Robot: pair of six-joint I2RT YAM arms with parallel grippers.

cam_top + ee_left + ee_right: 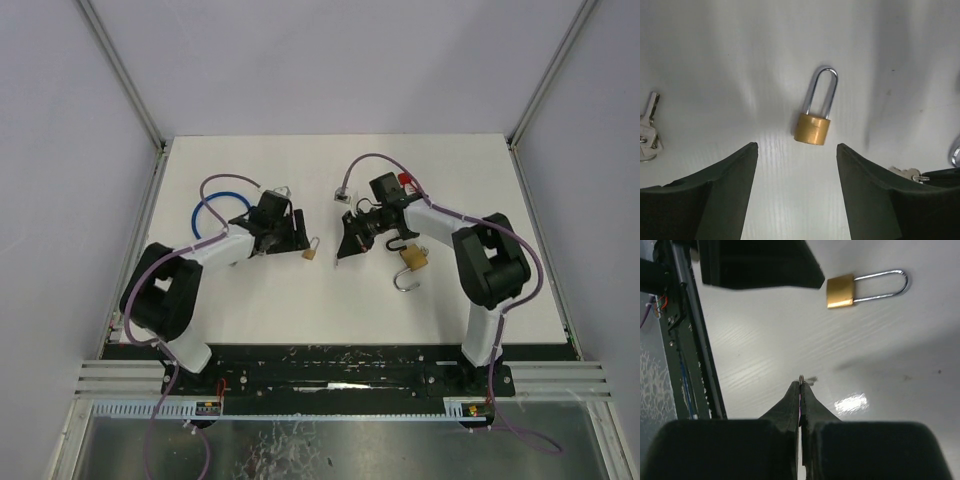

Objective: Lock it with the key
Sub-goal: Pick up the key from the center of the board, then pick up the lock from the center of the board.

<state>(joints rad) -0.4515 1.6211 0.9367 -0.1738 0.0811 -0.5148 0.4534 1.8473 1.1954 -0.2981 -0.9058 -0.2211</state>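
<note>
**Stage of task: early.** You see no key in any keyhole, and neither arm holds a lock. The small brass padlock (812, 129) lies flat on the white table (250, 310), left of centre. Its long shackle points away from the left gripper (796, 147), and both shackle legs appear seated in the body. A second padlock (412, 259) lies to the right, near the right arm. Its shackle seems swung out, though the top view is too small to be sure. One key bunch (647, 132) lies on the table to one side of the small brass padlock, and a key in the right gripper shows on the other side, just beside a finger of the left gripper. As far as you can judge, a key is already taken up and the rest remains: steady a lock, insert and turn.

**Pose.** The left arm reaches forward and to the right with its wrist low. Its jaws stand moderately wide, one finger to each side of the line to the small brass padlock, which lies just beyond the tips and apart from them. The right arm folds inward toward centre, with the right gripper (800, 386) pressed closed. A small metal bit (802, 377) shows at its tips, and this is part of a pinched key.
</note>
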